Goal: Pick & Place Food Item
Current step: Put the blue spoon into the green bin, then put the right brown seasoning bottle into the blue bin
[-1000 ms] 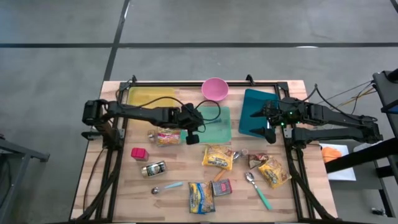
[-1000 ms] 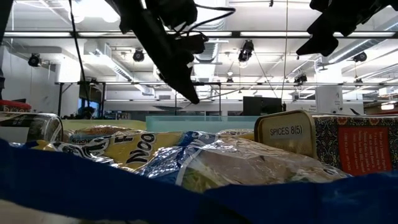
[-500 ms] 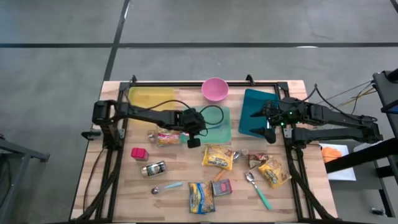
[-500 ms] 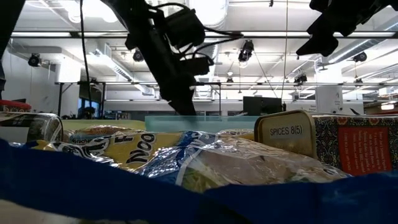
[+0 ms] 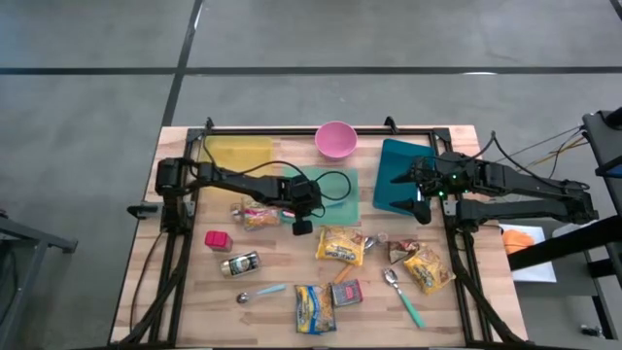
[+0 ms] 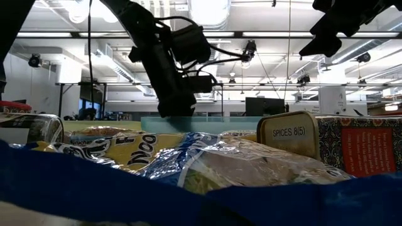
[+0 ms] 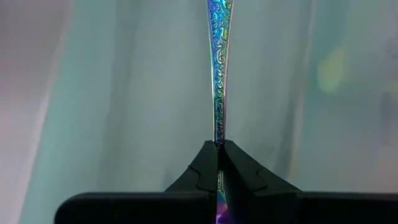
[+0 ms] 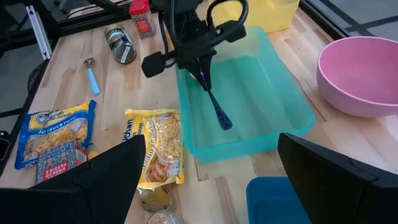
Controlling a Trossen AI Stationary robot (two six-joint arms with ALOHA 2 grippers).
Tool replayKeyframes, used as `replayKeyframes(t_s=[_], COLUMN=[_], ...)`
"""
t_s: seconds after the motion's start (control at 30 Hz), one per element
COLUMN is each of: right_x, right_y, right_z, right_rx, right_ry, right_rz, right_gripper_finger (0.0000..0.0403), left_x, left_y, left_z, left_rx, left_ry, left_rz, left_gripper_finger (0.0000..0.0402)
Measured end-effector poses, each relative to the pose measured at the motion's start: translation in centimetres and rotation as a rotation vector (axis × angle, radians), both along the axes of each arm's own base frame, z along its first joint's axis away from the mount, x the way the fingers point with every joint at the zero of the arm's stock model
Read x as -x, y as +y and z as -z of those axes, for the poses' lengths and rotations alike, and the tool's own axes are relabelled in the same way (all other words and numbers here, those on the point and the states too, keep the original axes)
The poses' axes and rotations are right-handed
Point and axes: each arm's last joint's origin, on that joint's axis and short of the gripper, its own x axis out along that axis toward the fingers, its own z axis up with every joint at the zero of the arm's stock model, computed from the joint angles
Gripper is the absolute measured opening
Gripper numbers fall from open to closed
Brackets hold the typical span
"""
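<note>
Left gripper (image 8: 200, 64) over near edge of teal tray (image 8: 283, 93) — fingers (image 7: 205, 165) clamped on handle of iridescent spoon (image 8: 217, 111). Spoon hangs down into tray, handle end near tray floor. Right gripper (image 5: 425, 207) waits over blue bin (image 5: 394, 170), jaws spread wide, empty. Noodle packet (image 8: 159, 148) lies on table just beside tray; pink bowl (image 8: 360, 74) beyond tray's far end.

My left hand (image 5: 302, 227) has drawn back along the green tray (image 5: 352, 206) toward its near rim, pinched shut on the iridescent spoon (image 8: 215, 106). My elbow has folded in and my shoulder end has slid closer to the tray. Seen from table height, my hand has sunk lower, down to the tray's rim.
</note>
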Motion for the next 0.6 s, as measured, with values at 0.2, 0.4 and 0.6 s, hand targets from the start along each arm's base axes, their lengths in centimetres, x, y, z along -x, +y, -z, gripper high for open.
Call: replayKeyframes(t_s=[0.2, 0.4, 0.6], right_x=[0.00, 0.00, 0.01], right_y=[0.00, -0.01, -0.01], right_z=[0.01, 0.01, 0.26], right_rx=[0.000, -0.021, -0.080], right_ry=[0.001, 0.000, 0.019], right_rz=[0.000, 0.016, 0.051], right_gripper_finger=[0.0364, 0.0364, 0.0364], left_x=[0.00, 0.01, 0.13], left_y=[-0.04, -0.04, -0.05], left_z=[0.05, -0.01, -0.16], left_rx=[0.007, 0.013, 0.014], left_ry=[0.001, -0.003, 0.004], left_rz=[-0.007, -0.021, -0.021], left_gripper_finger=[0.0012, 0.0074, 0.0124])
